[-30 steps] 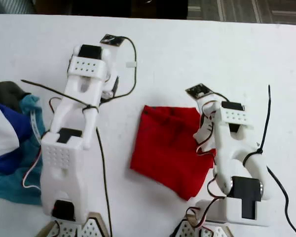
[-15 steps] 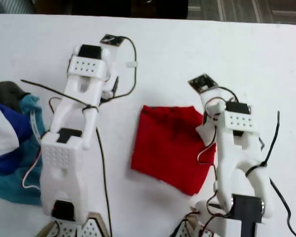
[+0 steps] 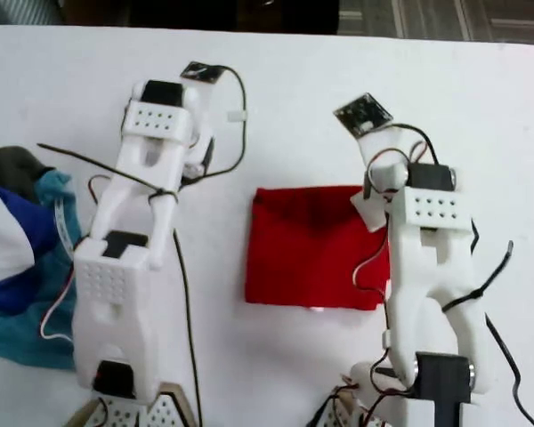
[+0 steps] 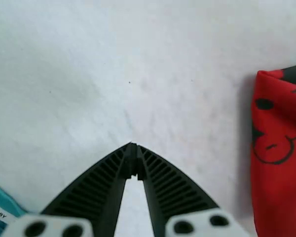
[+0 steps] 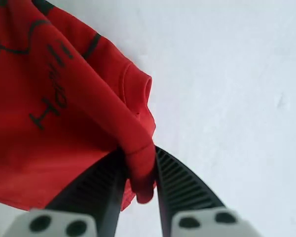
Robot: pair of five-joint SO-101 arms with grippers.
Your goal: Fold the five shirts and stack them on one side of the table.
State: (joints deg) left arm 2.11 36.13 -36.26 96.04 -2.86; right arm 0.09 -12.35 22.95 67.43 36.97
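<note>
Red cotton shirt with black print [image 3: 311,249], folded to a rough rectangle, flat on the white desk [image 3: 338,80] between the two arms. Right pincer [image 5: 138,180] pinching a bunched fold at the shirt's edge, cloth squeezed between both fingers [image 5: 180,180]. Left pincer [image 4: 132,165] pressed together, holding nothing, over bare desk, apart from the red shirt. Heap of unfolded shirts, teal, blue, white and dark grey [image 3: 22,240], at the desk's left edge beside the left arm.

Risks, as judged:
- Grip on one thin bunch only, so any drag likely to pull the top layer and open the fold.
- Could slip out of the fingers mid-move, leaving the shirt skewed.
- Lifting from one edge likely to let the rest hang and unfold.
- Releasing with cloth snagged on the ribbed fingers could flip the edge back.
- Dragging toward the heap could ruck loose shirts into the folded one.
</note>
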